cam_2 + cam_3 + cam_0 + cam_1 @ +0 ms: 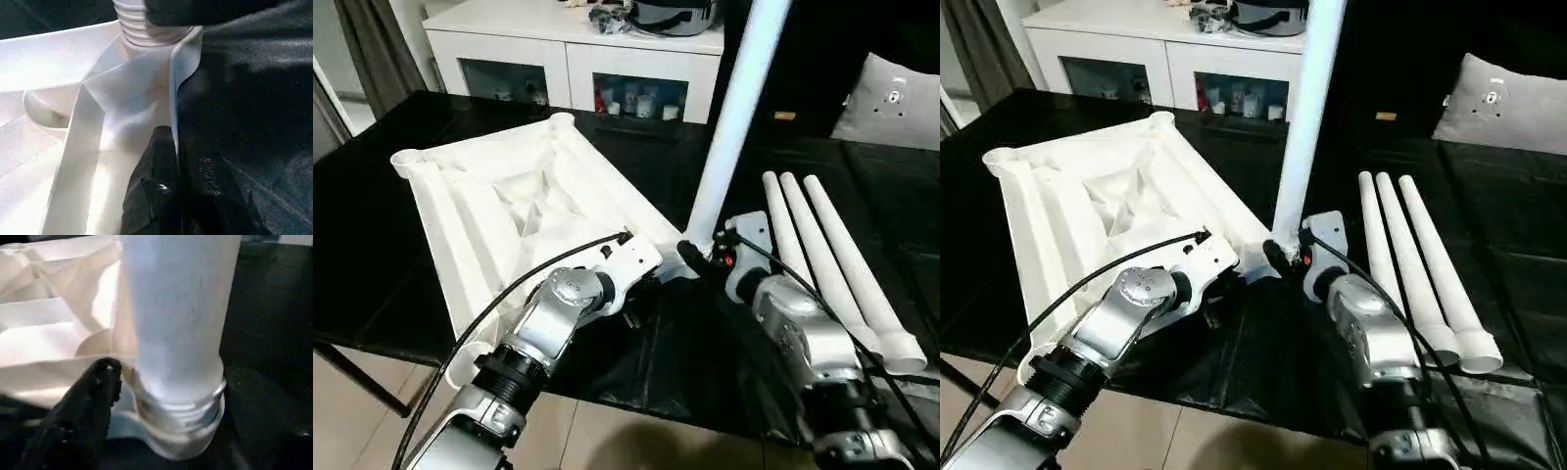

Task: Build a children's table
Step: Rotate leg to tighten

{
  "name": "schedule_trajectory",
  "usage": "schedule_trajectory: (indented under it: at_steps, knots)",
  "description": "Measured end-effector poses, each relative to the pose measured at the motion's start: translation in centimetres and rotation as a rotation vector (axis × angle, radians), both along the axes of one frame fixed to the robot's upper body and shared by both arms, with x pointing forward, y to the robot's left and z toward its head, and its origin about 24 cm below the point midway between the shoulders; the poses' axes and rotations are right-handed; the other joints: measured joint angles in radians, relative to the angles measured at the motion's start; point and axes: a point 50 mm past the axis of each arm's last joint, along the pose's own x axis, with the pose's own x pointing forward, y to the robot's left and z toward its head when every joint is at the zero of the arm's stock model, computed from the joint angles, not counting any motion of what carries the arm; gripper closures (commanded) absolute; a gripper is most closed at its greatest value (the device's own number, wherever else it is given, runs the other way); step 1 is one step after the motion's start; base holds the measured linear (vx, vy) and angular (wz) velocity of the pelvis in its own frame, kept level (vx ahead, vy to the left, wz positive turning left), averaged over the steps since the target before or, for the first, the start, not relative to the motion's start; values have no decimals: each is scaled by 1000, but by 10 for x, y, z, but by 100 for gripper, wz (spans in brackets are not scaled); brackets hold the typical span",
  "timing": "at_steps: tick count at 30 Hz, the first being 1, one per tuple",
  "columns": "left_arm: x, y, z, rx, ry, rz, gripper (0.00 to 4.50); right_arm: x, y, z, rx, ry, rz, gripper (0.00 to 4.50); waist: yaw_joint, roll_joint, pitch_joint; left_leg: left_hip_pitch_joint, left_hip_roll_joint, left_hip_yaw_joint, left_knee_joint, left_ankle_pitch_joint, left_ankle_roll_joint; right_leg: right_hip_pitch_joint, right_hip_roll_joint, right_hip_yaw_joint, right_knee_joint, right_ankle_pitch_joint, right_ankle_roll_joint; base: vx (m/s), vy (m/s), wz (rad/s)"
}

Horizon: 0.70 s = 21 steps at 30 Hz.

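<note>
The white tabletop (480, 211) lies upside down on the black table, ribs up. One white leg (734, 117) stands upright in its near right corner socket (181, 428), threads showing at the base. My right gripper (703, 258) is at that base, open, with one finger (93, 396) on each side of the leg and a small gap to it. My left gripper (178, 152) is shut on the tabletop's near rim (183, 63), just beside that corner. Three more legs (832, 259) lie side by side to the right of my right arm.
A white cabinet (573, 54) with glass doors stands behind the table, with clutter on top. A grey cushion (891, 98) lies at the far right. The black cover (695, 362) wrinkles near the front edge, and a black cable (509, 294) runs over my left forearm.
</note>
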Motion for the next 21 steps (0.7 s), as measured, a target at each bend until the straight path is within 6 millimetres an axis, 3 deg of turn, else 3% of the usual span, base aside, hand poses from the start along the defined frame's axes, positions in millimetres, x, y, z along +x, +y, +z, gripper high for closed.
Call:
schedule_trajectory:
  at_steps: [5,12,21]
  knots:
    - [1,9,2,27,-29,-53,450,-18,-15,-6,-29,10,160,16,-4,5,3,-1,0,0,-1,0,0,-2,0,0,0,0,0,0,0,0]
    - [-3,29,5,50,-46,-198,450,-24,-43,21,-123,-69,368,4,4,5,3,-12,2,0,-1,3,6,-12,1,-2,1,0,0,0,0,0]
    - [-13,48,9,92,-17,-460,450,-22,-37,31,-200,-89,584,4,31,4,3,-16,2,0,2,1,10,-14,1,-2,1,1,-4,0,0,0]
